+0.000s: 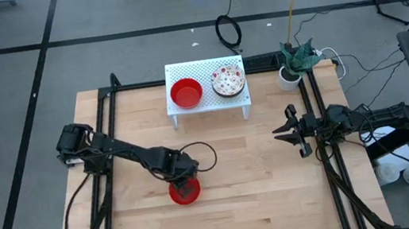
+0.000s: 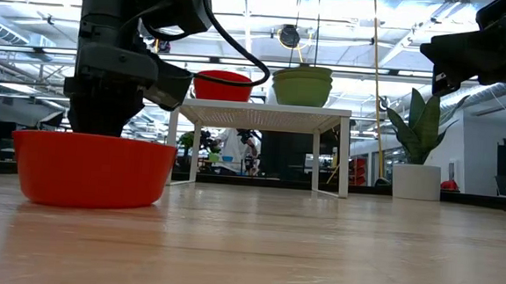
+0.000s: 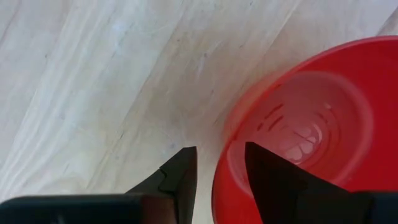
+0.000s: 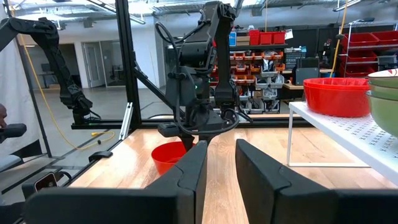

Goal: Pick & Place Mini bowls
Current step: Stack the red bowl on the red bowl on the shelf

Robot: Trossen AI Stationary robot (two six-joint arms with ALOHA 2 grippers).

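A glossy red mini bowl stands on its base on the wooden table, near the front left. My left gripper points down over the bowl's rim, open. One finger stands outside the bowl and the other stands inside. A strip of table shows between the outer finger and the rim. My right gripper waits open at the table's right edge, holding nothing.
A white perforated stand at the table's far middle carries another red bowl and a white red-patterned bowl. A white cup with a green plant stands at the far right corner. Black frame rails border the table.
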